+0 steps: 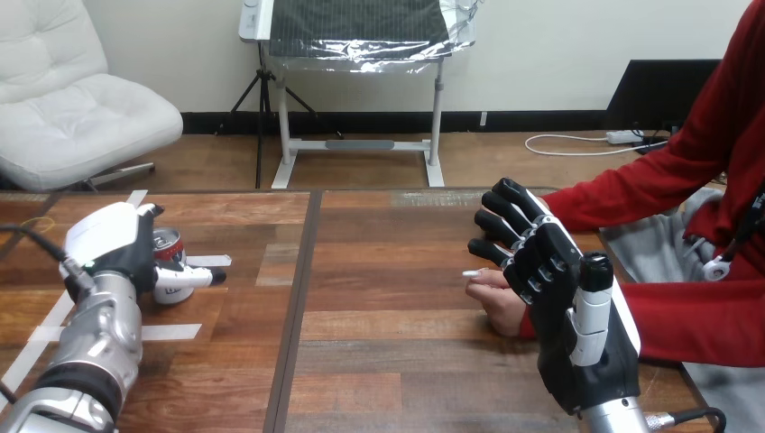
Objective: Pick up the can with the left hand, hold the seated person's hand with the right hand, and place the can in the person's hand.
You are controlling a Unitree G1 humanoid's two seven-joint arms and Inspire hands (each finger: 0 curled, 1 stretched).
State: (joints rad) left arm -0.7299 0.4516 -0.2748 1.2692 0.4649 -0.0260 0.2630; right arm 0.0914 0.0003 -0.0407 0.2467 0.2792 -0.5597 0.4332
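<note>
A red and white can point(170, 255) stands upright on the table at the left. My left hand point(115, 242) is against its left side, and the thumb point(197, 278) curls across the can's lower front. At the right, the person's hand point(493, 300) rests on the table, its wrist hidden behind my right hand point(564, 307). That hand stands upright with its fingers point(508, 216) stretched out over the person's hand. I cannot tell whether the two touch.
White tape strips point(171, 332) mark the table around the can. A dark seam point(302, 298) runs down the table between the can and the person's hand. The person's red-sleeved arms point(622, 194) occupy the far right of the table.
</note>
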